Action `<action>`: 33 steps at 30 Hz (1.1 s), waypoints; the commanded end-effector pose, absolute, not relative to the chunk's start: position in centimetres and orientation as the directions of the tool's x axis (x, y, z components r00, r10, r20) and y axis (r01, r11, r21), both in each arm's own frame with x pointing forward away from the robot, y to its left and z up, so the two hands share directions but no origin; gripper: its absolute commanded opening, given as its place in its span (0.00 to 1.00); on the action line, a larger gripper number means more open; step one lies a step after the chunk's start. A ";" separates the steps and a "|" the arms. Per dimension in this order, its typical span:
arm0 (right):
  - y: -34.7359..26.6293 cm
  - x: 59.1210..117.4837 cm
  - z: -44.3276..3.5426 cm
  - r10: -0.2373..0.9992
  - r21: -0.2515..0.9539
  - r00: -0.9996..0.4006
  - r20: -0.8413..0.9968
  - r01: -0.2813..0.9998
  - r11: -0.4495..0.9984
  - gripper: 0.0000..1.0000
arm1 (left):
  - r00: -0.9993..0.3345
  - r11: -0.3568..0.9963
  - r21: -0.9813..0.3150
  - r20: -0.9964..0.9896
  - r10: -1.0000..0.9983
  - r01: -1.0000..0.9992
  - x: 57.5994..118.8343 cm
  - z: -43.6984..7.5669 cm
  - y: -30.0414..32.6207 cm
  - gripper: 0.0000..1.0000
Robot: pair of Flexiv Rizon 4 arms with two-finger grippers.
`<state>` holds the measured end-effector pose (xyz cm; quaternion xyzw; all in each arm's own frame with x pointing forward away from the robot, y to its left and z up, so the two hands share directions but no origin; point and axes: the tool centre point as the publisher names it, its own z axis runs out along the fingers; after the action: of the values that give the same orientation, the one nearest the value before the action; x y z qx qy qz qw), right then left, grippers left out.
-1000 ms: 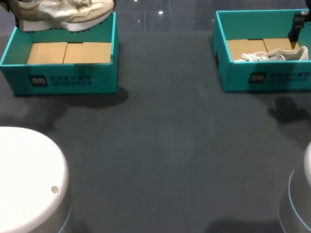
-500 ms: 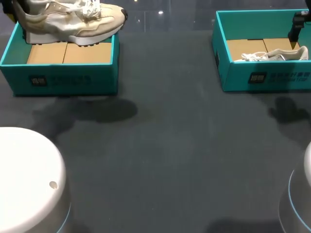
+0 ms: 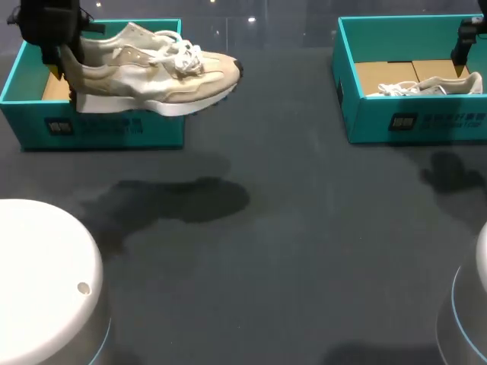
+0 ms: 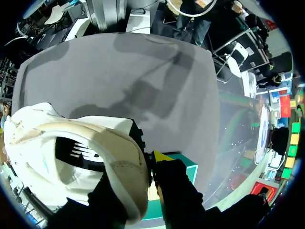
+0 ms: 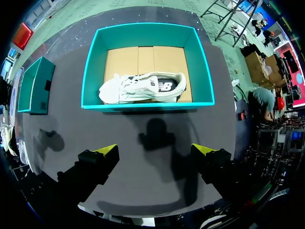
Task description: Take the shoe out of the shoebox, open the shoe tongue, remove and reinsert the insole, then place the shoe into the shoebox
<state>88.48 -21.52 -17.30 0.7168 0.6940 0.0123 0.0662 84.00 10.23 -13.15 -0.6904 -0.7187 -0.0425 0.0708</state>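
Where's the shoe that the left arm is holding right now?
Head view, far left: the shoe hangs in the air, heel clamped in the left gripper, overlapping the front wall of the left shoebox, toe toward the middle of the table.

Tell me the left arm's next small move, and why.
Probably lower the shoe onto the bare table in front of the left shoebox. The left hand grips its heel and it hangs in the air, out of the box, sole down; set down, its tongue could be opened.
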 end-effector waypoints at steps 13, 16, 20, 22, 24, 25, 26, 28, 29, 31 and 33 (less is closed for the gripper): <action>-21.5 88.5 -17.3 0.996 0.111 0.038 -0.075 0.993 -0.029 1.00 | 0.011 -0.008 -0.024 0.129 0.992 1.000 76.4 -15.6 5.1 0.00; -21.5 88.5 -17.3 0.996 0.111 0.038 -0.075 0.993 -0.029 1.00 | 0.011 -0.008 -0.024 0.129 0.992 1.000 76.4 -15.6 5.1 0.00; -21.5 88.5 -17.3 0.996 0.111 0.038 -0.075 0.993 -0.029 1.00 | 0.011 -0.008 -0.024 0.129 0.992 1.000 76.4 -15.6 5.1 0.00; -21.5 88.5 -17.3 0.996 0.111 0.038 -0.075 0.993 -0.029 1.00 | 0.017 -0.007 -0.064 0.151 0.988 0.998 75.5 -17.0 3.7 0.00; -21.5 88.5 -17.3 0.996 0.111 0.038 -0.075 0.993 -0.029 1.00 | 0.021 -0.008 -0.091 0.145 0.989 0.996 74.9 -18.3 2.4 0.00; -21.5 88.5 -17.3 0.996 0.111 0.038 -0.075 0.993 -0.029 1.00 | 0.014 -0.001 -0.086 0.154 0.988 0.996 74.6 -18.9 1.8 0.00; -21.5 88.5 -17.3 0.996 0.111 0.038 -0.075 0.993 -0.029 1.00 | 0.014 0.000 -0.081 0.165 0.986 0.997 74.2 -19.4 1.1 0.00; -21.5 88.5 -17.3 0.996 0.111 0.038 -0.075 0.993 -0.029 1.00 | 0.030 -0.015 -0.093 0.162 0.986 0.996 73.8 -20.3 0.1 0.00; -21.5 88.5 -17.3 0.996 0.111 0.038 -0.075 0.993 -0.029 1.00 | 0.032 -0.018 -0.079 0.174 0.984 0.997 73.4 -20.8 -0.5 0.00; -21.5 88.5 -17.3 0.996 0.111 0.038 -0.075 0.993 -0.029 1.00 | 0.038 -0.023 -0.089 0.173 0.984 0.996 72.8 -21.7 -1.6 0.00; -21.5 88.5 -17.3 0.996 0.111 0.038 -0.075 0.993 -0.029 1.00 | 0.031 -0.010 -0.111 0.186 0.982 0.994 72.4 -22.7 -2.6 0.00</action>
<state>88.48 -21.52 -17.30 0.7169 0.6939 0.0123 0.0662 72.32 -0.18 -21.32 -0.7127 -0.6953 -0.0225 0.0904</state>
